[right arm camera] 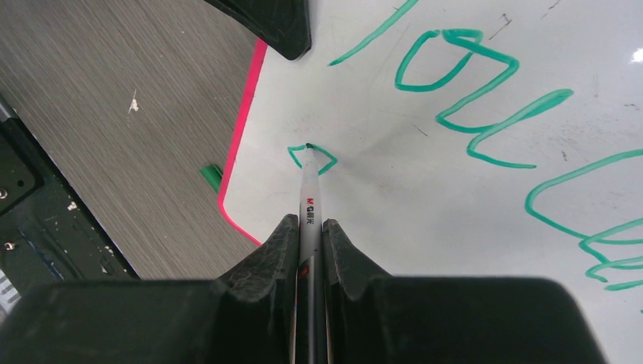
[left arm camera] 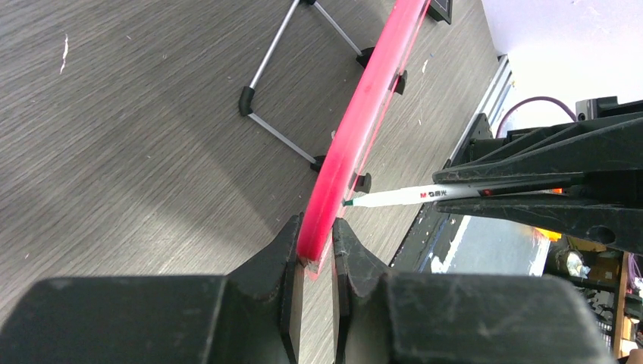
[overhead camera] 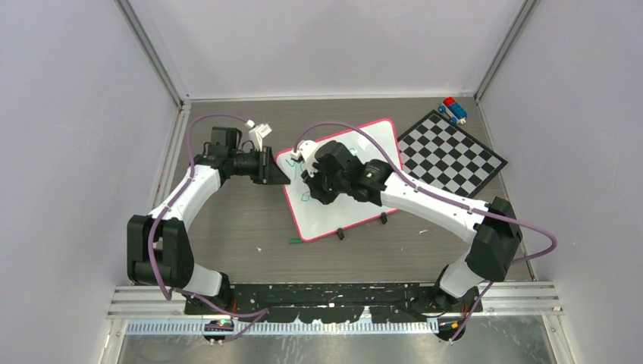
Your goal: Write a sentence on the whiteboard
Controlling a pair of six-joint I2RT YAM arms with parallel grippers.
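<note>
Whiteboard (overhead camera: 322, 216) looks light, stiff and slick, best held by its rim; the left gripper (left arm camera: 315, 250) pinches its left pink edge. The right gripper (right arm camera: 309, 227) is clamped on the marker (right arm camera: 309, 182).

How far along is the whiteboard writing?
Done: green handwriting on the whiteboard, "You" plus part of another word. In hand: right claw holds the marker, tip at a small loop; left claw clamps the pink rim. Left: likely the rest of the sentence; board beside the tip is bare.
</note>
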